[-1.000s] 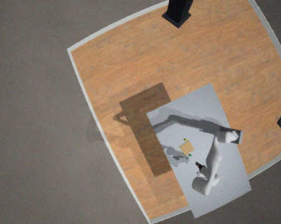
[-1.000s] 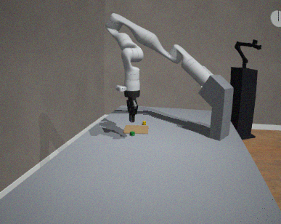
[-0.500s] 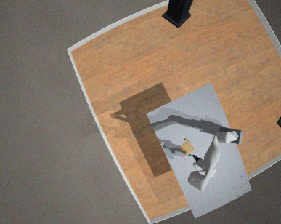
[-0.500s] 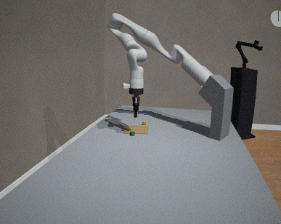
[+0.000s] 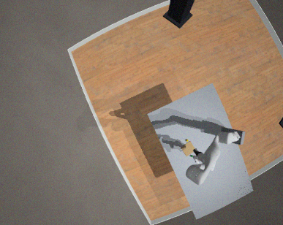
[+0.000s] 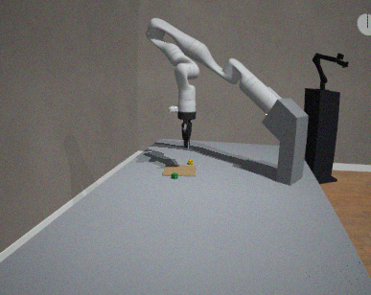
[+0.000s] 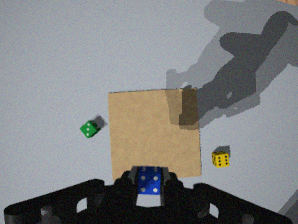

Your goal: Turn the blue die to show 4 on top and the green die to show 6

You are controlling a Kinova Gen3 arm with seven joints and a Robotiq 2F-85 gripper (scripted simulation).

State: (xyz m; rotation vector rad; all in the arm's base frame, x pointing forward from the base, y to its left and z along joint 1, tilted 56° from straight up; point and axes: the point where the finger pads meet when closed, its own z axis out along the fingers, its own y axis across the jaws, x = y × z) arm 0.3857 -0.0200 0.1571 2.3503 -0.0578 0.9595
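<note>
My gripper (image 5: 196,151) (image 6: 187,146) (image 7: 149,176) is shut on the blue die (image 7: 150,182) and holds it above the table. In the wrist view the die's large visible face shows four pips, with more pips at its far edge; its other sides are hidden. The tan mat (image 5: 189,148) (image 6: 180,170) (image 7: 150,125) lies flat, its near edge partly behind the fingers in the wrist view. The green die (image 5: 191,155) (image 6: 174,176) (image 7: 89,129) lies off the mat on the table; its pips are hard to read. The yellow die (image 6: 190,162) (image 7: 220,160) lies off the opposite side, six pips facing the wrist camera.
The grey table (image 5: 218,186) (image 6: 204,230) (image 7: 45,60) carries the arm's grey base (image 6: 291,144) on one side. The arm's shadow falls across the table and a corner of the mat. A black pedestal (image 6: 321,134) with a small dark arm stands beyond the table.
</note>
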